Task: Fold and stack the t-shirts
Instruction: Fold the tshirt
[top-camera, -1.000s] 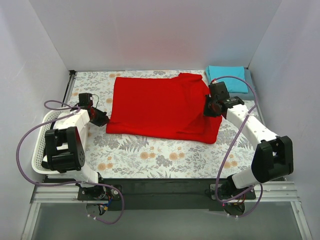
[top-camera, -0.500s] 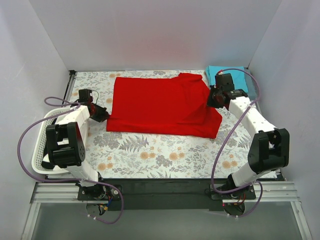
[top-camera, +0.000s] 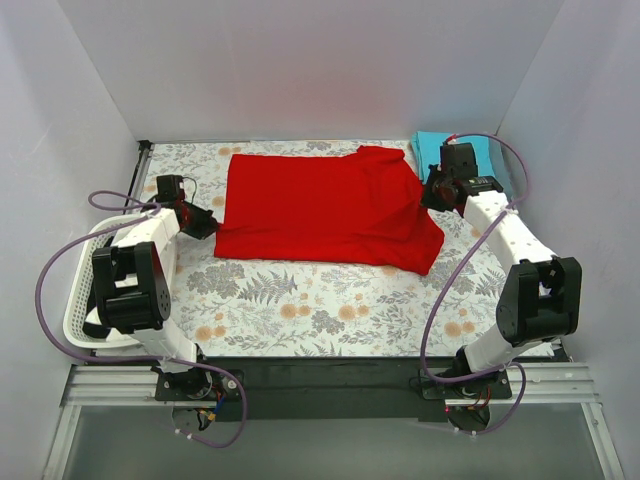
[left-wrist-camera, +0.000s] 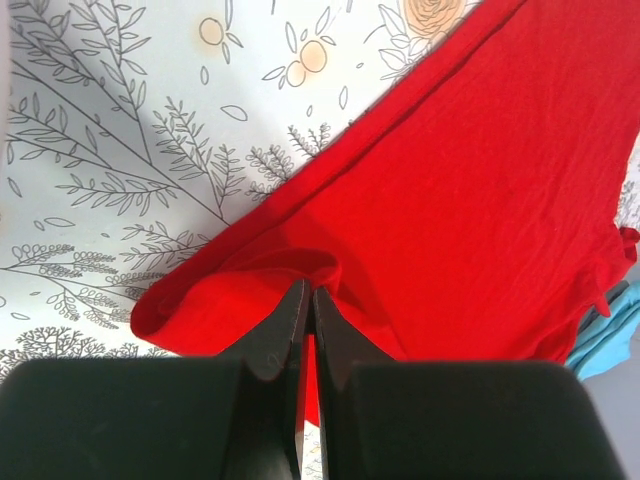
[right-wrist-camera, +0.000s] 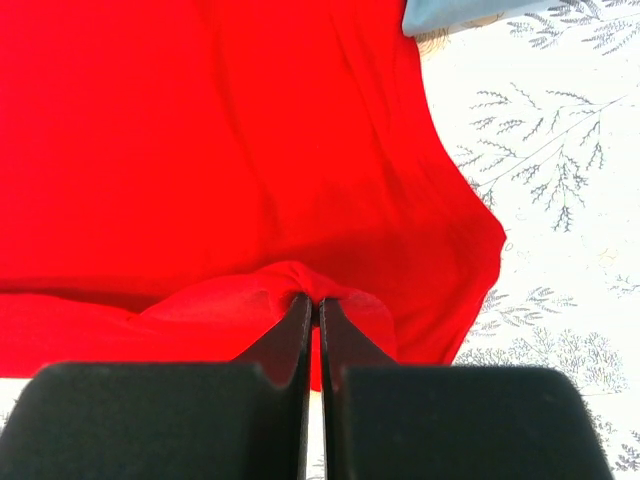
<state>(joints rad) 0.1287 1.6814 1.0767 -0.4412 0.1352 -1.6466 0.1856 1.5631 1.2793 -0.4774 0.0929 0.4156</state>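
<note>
Red t-shirt (top-camera: 320, 205) flat across far half of the desk (top-camera: 320, 300). Left gripper (top-camera: 207, 226) clenched on its left edge, right gripper (top-camera: 430, 196) clenched on its right edge. Teal t-shirt (top-camera: 428, 148) folded, far right corner.

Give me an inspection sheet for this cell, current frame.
Surface: floral-print table, flat.
Job's things: red t-shirt spread out, pinched at both sides; teal t-shirt folded at the far right corner; grey-blue t-shirt, only an edge visible.
Clutter: white basket at the left edge, under the left arm.
Grippers: left gripper shut on red t-shirt; right gripper shut on red t-shirt.
Cables: purple cables loop off both arms.
Surroundings: white walls; nothing else seen.
</note>
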